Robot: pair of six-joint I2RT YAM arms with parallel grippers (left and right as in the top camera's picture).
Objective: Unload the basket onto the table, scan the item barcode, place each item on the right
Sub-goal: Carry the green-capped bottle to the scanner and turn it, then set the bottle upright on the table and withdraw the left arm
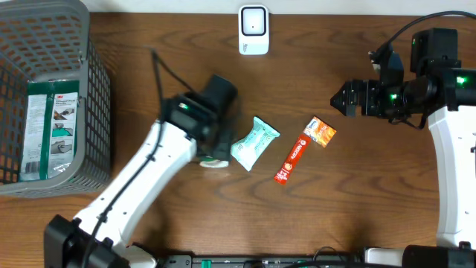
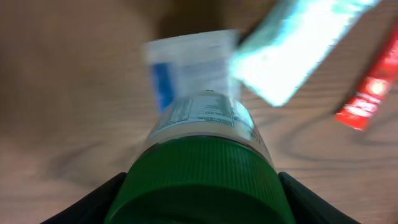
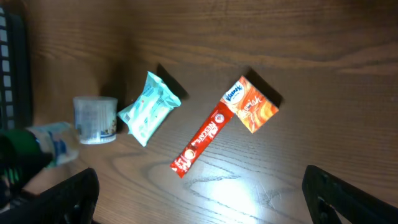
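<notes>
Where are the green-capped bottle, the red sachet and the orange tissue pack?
green-capped plastic bottle (image 2: 202,180): left wrist view, cap.
long red sachet (image 1: 293,158): overhead view, middle.
orange tissue pack (image 3: 252,106): right wrist view, front face.

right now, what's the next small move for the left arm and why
Probably set the bottle down: the left pincer appears to grip its green cap, it is held well above the table, and the scanner stands at the table's far edge.

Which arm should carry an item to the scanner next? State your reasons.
Left. The left gripper is clamped on the green-capped bottle, ready to present to the white scanner. The right gripper is open and empty, and would first need to pick something up.
</notes>
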